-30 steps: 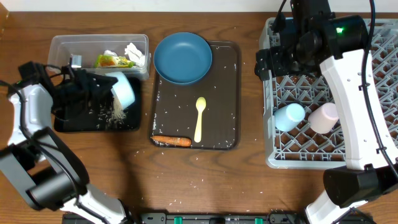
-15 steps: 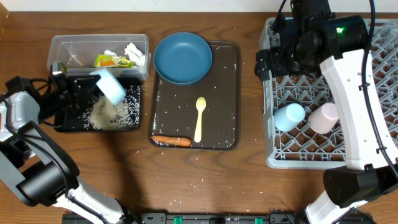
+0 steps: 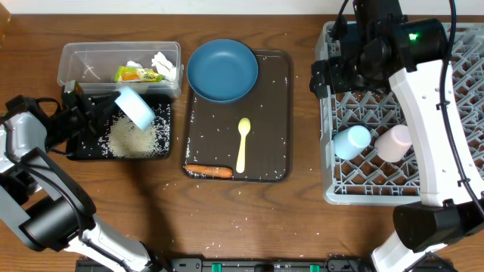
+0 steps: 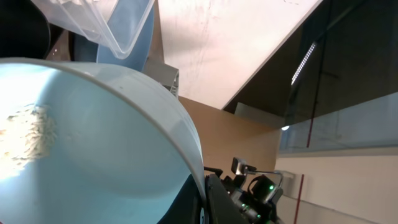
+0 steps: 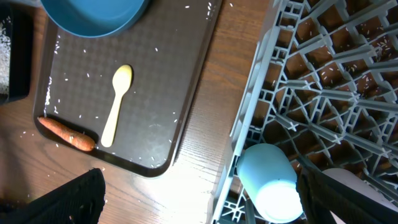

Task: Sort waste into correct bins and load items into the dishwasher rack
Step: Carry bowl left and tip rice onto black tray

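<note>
Rice [image 3: 136,137] has poured into the black tray [image 3: 82,150] from the light blue bowl [image 3: 134,106], seemingly light but slick, rim-pinched by the left gripper [image 3: 106,112]; right gripper [image 3: 324,75] gapes empty.

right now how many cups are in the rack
2: a light blue cup and a pink cup, side by side near the front of the dishwasher rack; the right arm hides part of it.
</note>
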Action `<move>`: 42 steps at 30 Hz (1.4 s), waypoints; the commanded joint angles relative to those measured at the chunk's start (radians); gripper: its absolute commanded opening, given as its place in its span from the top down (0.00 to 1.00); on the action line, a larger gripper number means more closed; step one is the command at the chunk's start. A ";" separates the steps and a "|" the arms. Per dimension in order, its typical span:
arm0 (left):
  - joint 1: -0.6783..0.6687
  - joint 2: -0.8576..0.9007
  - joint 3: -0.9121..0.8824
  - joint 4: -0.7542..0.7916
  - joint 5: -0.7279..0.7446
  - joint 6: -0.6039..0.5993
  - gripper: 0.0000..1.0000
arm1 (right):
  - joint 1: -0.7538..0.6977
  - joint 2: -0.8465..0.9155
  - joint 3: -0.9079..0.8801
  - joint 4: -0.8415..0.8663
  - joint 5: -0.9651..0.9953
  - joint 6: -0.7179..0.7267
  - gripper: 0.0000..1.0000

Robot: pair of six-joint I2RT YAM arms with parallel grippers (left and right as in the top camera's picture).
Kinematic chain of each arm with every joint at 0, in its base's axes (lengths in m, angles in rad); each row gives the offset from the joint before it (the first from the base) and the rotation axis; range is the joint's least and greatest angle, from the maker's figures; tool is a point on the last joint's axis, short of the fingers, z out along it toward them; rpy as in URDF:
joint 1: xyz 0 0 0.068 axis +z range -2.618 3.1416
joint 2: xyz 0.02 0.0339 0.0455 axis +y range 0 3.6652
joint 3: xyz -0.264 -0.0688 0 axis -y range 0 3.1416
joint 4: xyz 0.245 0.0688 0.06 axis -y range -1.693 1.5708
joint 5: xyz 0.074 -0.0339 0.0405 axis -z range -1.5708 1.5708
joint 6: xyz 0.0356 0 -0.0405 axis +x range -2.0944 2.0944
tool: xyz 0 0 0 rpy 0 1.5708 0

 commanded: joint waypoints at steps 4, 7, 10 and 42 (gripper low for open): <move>0.006 -0.007 -0.005 0.003 0.024 0.017 0.94 | 0.010 0.003 0.004 -0.006 0.015 -0.019 0.03; 0.009 -0.008 -0.005 -0.032 0.027 -0.008 0.94 | 0.010 0.003 0.004 -0.006 0.016 -0.019 0.03; 0.010 -0.009 -0.005 -0.014 0.027 -0.003 0.94 | 0.010 0.003 0.004 -0.007 0.015 -0.019 0.03; -0.096 -0.040 -0.004 -0.126 0.025 0.148 0.94 | 0.011 0.003 0.004 -0.016 0.015 -0.018 0.03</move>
